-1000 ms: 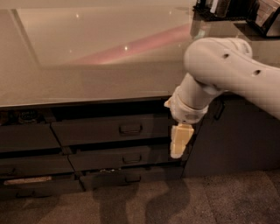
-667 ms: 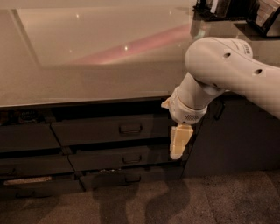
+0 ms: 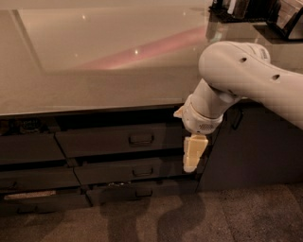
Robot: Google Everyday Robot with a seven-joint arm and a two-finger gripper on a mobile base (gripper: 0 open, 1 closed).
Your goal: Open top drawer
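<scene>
The counter (image 3: 94, 80) runs wide and bare-topped across the upper half of the scene, its front edge a straight line from 9 o'clock towards the middle. A few dark items (image 3: 246, 10) sit far back at 1 o'clock.

Under that edge is the top drawer (image 3: 109, 141), the broadest dark front, with its small loop handle (image 3: 141, 139) at its centre. A dark gap shows along its upper edge beneath the counter. Whether it stands pushed in or slightly out I cannot tell.

Below it, at 6 o'clock from the handle, lie two slimmer drawers (image 3: 118, 171), stacked, each with a like handle. At 9 o'clock more drawer fronts (image 3: 28, 149) stack down the left side, the lowest showing a pale strip (image 3: 28, 194).

The white arm (image 3: 246, 75) comes in from 3 o'clock, bending down over the counter's front edge. The gripper (image 3: 191, 163) hangs pointing at the floor, at 3 o'clock from the drawer handle and well apart from it, in front of the right ends of the top and second drawers. It holds nothing; it is open, but I cannot tell whether it touches the fronts.

Just beside it at 3 o'clock is a tall cabinet door (image 3: 255, 151) with an upright handle (image 3: 235, 118). The carpet (image 3: 199, 222) in front lies open from 5 to 8 o'clock, crossed by shadows.
</scene>
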